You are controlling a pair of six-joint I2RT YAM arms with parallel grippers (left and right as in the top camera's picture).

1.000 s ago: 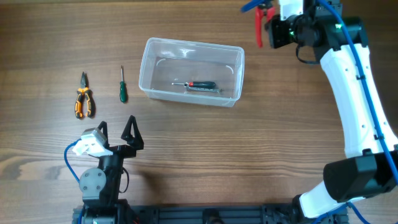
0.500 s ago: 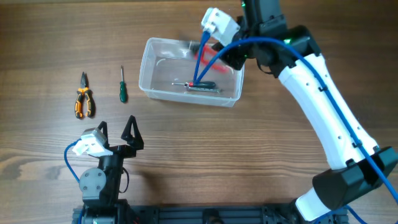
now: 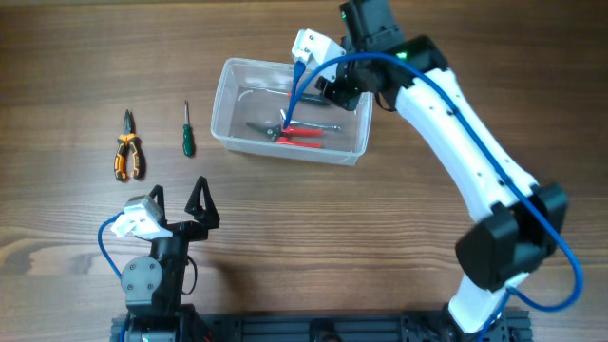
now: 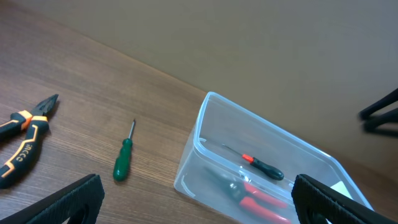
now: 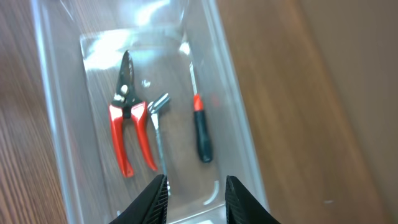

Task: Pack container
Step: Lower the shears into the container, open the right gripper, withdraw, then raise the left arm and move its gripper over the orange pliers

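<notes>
Wood-grain brown table point(image 3: 399, 247) carries two loose tools at its left: orange-and-black pliers point(image 3: 128, 154) and, just to their right, a slim green-handled screwdriver point(image 3: 187, 135). Both lie flat, apart from each other. The left gripper point(image 3: 178, 201) sits near the front edge, well apart from them, with its jaws spread wide and empty.

The clear plastic rectangular container point(image 3: 219, 104) stands at the far middle of the table, to the right of the green-handled screwdriver. The right arm's wrist and a looping blue cable point(image 3: 295, 87) hang over its far right corner and hide part of it from above.

Inside lie red-handled pliers point(image 5: 127, 124), a thin silver metal tool point(image 5: 160, 146) just beside them, and a black-handled screwdriver point(image 5: 203, 140) with a red collar, apart from both. The right gripper point(image 5: 193, 202) hangs over the tub, jaws narrowly parted, nothing between them.

The tub is see-through, upright, with rounded corners and a raised rim.
</notes>
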